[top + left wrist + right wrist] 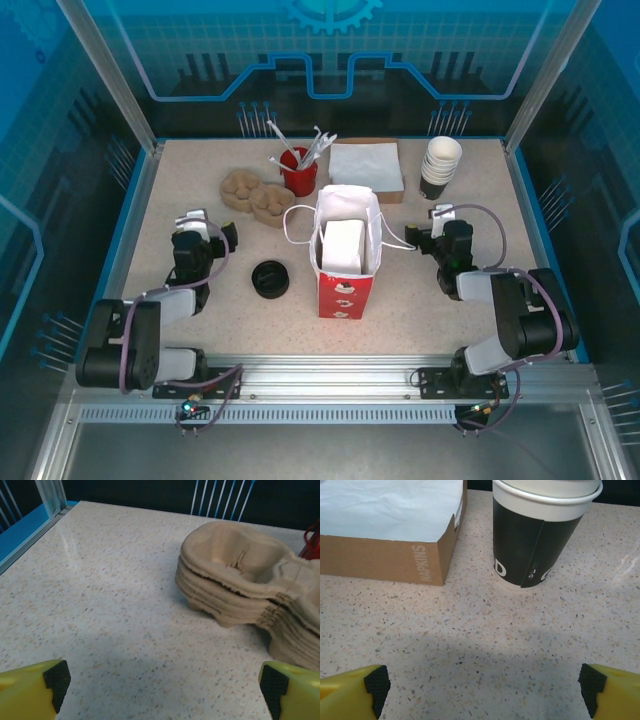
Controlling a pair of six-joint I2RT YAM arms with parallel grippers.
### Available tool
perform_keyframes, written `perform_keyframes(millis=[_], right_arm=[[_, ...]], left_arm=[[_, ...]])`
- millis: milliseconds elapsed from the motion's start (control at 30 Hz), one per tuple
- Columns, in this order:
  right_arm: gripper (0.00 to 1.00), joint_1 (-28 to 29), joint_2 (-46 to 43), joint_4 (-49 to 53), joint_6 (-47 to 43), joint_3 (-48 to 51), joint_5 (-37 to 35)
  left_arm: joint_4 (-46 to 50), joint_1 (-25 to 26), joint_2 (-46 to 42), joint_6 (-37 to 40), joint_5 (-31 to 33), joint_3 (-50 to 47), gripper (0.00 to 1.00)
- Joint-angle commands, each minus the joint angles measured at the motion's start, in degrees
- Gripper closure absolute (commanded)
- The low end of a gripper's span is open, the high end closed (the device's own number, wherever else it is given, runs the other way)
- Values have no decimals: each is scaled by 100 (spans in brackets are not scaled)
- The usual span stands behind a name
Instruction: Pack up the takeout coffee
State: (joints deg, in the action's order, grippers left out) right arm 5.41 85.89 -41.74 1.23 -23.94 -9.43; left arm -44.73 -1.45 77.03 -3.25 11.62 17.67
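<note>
Now, the coffee: we cannot tell where the takeout coffee is. Our guess is that it sits inside the red bag, whose mouth a white insert largely hides.
Left gripper: the left gripper is spread wide with nothing between its pads. It sits low over the table, facing the pulp tray stack.
Right gripper: the right gripper is equally wide and empty. It faces the lidless cup stack beside the napkin box.
Risk, wrong pick: the right arm aims at the cup stack, so we could grab a bare cup rather than the lidded one.
Risk, tipping: the nested cups would likely topple under a high or off-centre nudge. The tall, light bag could go over if a wrist brushes it.
Top view adds: the bag between both arms, the black lid stack and the stirrer cup.
Wrist views add: the box's NAPKINS print and the trays' frayed, layered edges.
</note>
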Motion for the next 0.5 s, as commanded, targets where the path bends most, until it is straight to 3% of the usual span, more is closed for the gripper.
perform_keyframes(millis=[0,133,200,467], right_arm=[[0,-102,29,-270,-98,-16,169],[0,-111,25,-265,-97,-14,181],[0,-112,25,-265,-93,-16,186],[0,-115,25,-256,-94,-23,189]], left_arm=[[-915,-72,487,-135,-414,-23,1],[-1684,-53,1225,-27,-568,-10,1],[-1200,-39,1110,-27,-596,130,1],[-958,154,1164,145,-260,306,1]])
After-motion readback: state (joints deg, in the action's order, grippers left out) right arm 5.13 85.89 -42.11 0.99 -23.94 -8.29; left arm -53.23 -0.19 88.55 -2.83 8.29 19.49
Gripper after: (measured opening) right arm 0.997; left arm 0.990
